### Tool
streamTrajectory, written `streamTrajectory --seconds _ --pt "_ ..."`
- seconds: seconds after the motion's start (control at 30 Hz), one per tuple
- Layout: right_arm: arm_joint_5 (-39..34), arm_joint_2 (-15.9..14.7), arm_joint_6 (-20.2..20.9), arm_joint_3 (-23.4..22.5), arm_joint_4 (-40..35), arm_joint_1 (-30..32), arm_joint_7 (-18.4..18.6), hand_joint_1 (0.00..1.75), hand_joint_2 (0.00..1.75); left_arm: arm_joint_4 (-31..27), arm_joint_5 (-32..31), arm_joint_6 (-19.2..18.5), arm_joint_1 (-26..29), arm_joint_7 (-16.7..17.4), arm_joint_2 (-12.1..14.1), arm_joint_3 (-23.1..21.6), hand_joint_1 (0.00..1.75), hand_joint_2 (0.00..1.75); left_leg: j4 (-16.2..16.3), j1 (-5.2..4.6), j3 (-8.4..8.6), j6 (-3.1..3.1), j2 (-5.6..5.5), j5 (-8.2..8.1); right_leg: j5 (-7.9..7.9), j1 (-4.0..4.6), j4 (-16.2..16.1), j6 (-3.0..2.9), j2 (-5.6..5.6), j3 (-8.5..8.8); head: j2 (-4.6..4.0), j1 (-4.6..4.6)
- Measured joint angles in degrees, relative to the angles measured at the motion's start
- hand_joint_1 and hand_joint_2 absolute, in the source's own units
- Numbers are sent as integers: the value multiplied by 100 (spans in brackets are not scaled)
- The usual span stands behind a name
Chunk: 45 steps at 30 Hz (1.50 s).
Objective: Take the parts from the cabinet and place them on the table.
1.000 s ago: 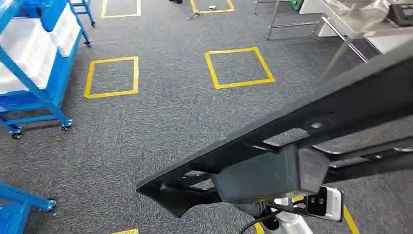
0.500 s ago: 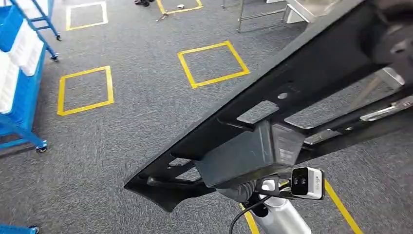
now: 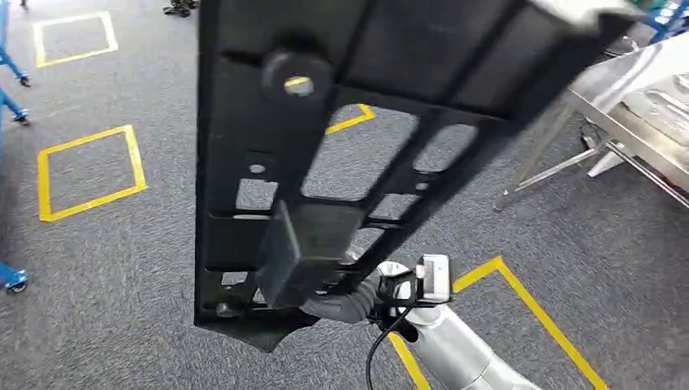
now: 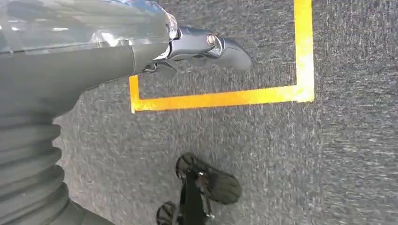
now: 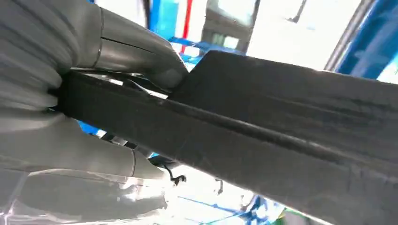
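The long black plastic panel with cut-out slots (image 3: 325, 154) could clip the steel table's leg (image 3: 532, 166) at the frame's right edge, being carried high and wide. It fills the upper centre, gripped at its lower end by the right hand (image 5: 89, 93); the left hand (image 4: 202, 44) hangs empty, fingers loosely extended

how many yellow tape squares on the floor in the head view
4 at least partly visible: top left, mid left, one behind the black part, one by the right arm. More may be hidden.
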Motion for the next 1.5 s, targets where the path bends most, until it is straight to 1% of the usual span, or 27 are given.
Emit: streamTrajectory --seconds 0.07,0.1,0.13,0.27,0.3,0.37,0.43,0.47,0.53,0.6,0.63,0.67,0.8,0.87,0.9,0.97,1.0,1.03,1.1,1.13,1.17,1.3,1.33,1.37,1.4,1.47,1.5 --pt "0 -48 -70 57 83 -43 76 173 175 0 -55 -96 -4 -4 9 -2 0 175 0 -1 28 -23 103 -21 446 3 -768 -23 -51 390 0 0" --pt "24 -76 -89 83 115 -73 131 173 175 0 -77 -157 -4 -24 9 -4 0 175 0 -3 56 -43 152 -42 688 18 -1360 -59 -188 713 0 0" --pt "64 -96 -96 94 135 -106 173 173 175 0 -81 -204 -3 -39 9 -4 0 175 -2 -20 74 -70 191 -58 656 68 -1694 -99 -456 873 0 0" --pt "227 -168 -83 194 262 -192 363 173 175 0 -184 -335 -41 -90 -39 -33 0 175 -30 -57 121 -198 401 -98 676 141 -1717 -221 -202 835 0 -2" --pt "249 -186 -68 225 295 -234 402 173 175 0 -206 -348 -70 -103 -61 -39 0 175 -22 -53 134 -235 417 -131 713 88 -1777 -270 -138 872 0 -2" --pt "258 -192 -50 273 371 -332 435 173 175 4 -265 -354 -92 -122 -96 -68 0 175 409 -19 -43 -252 33 -428 728 67 -1806 -341 -72 886 0 -2" --pt "240 -190 -122 317 419 -372 477 173 175 7 -278 -317 -75 -120 -107 -85 0 175 1357 -15 -502 -268 -113 -853 726 77 -1803 -360 65 887 0 -2" --pt "216 -203 -179 323 433 -346 481 173 175 7 -269 -293 -62 -94 -107 -87 0 175 1750 -14 -718 -276 -131 -945 725 86 -1799 -361 137 887 0 -2" --pt "186 -245 -243 326 435 -307 485 173 175 7 -245 -260 -51 -46 -109 -90 0 175 1637 -13 -748 -271 -136 -688 723 87 -1787 -357 280 891 0 -2" --pt "188 -284 -275 326 426 -263 470 173 175 7 -225 -249 -52 -4 -116 -90 0 175 687 1 -355 -253 -201 -122 701 74 -1750 -324 427 904 0 -2" --pt "206 -310 -291 323 408 -216 455 173 175 7 -219 -245 -38 0 -125 -90 0 175 233 29 -179 -243 -446 49 676 62 -1720 -294 486 889 0 -2" --pt "223 -347 -308 317 376 -168 441 173 175 9 -210 -230 -36 2 -147 -90 0 175 118 26 -117 -228 -576 -45 666 93 -1678 -263 541 854 0 -2" --pt "293 -513 -284 225 208 67 354 173 175 9 -114 -177 -54 -59 -230 -85 0 175 76 9 -81 -80 -416 -11 707 59 -1720 -108 723 826 0 -2" --pt "289 -588 -175 160 142 96 295 173 175 9 -26 -155 -67 -107 -264 -79 0 175 5 12 -28 12 -286 13 495 74 -1426 -68 276 704 0 0" --pt "280 -588 -127 140 135 89 260 173 175 9 6 -145 -59 -129 -269 -68 0 175 2 -5 -22 30 -214 7 271 59 -996 -42 133 486 0 0" --pt "269 -590 -92 107 135 117 240 173 175 9 48 -127 -51 -142 -273 -42 0 175 4 -24 -19 50 -73 -9 -63 32 -118 -12 26 31 0 0" --pt "269 -590 -72 103 137 136 238 173 175 9 52 -120 -54 -142 -273 -28 0 175 6 -27 -17 50 -7 -15 -65 21 75 -5 13 -79 0 0" --pt "269 -590 -52 98 139 146 236 173 175 9 59 -118 -56 -146 -273 -20 0 175 6 -28 -7 42 52 -26 64 12 -37 -4 4 -28 0 0" --pt "269 -590 -44 94 137 142 234 173 175 9 68 -118 -64 -149 -275 -15 0 175 6 -31 35 22 158 -55 519 11 -891 -36 -64 431 0 0" --pt "269 -590 -44 81 135 137 232 173 175 9 72 -118 -69 -151 -280 -13 0 175 6 -32 63 4 196 -75 717 19 -1394 -62 -174 721 0 0" --pt "269 -588 -44 68 133 129 232 173 175 9 76 -118 -71 -151 -284 -13 0 175 12 -66 81 -37 232 -102 673 76 -1722 -85 -380 893 0 0" --pt "269 -573 -44 68 131 129 212 173 175 9 89 -123 -89 -162 -293 -9 0 175 -11 -73 136 -166 427 -142 688 132 -1767 -209 -145 867 0 -2" --pt "269 -566 -41 65 120 144 212 173 175 9 89 -123 -98 -162 -293 -9 0 175 36 -42 116 -202 299 -205 716 62 -1818 -248 -112 913 0 0" --pt "267 -564 -41 65 113 127 203 173 175 9 91 -123 -97 -177 -291 -9 0 175 212 -34 58 -207 73 -325 717 63 -1825 -277 -69 920 0 0" --pt "267 -536 -39 67 113 119 199 173 175 9 92 -123 -92 -177 -295 -9 0 175 576 -32 -105 -208 -34 -537 714 64 -1824 -313 -33 920 0 -2" --pt "269 -503 -39 68 113 134 201 173 175 9 85 -127 -63 -177 -299 -9 0 175 1535 -32 -583 -234 -121 -930 707 75 -1817 -328 95 921 0 -2" --pt "277 -503 -39 68 113 150 201 173 175 9 59 -127 -50 -179 -297 -9 0 175 1807 -32 -741 -244 -125 -956 706 78 -1814 -330 163 925 0 -2"
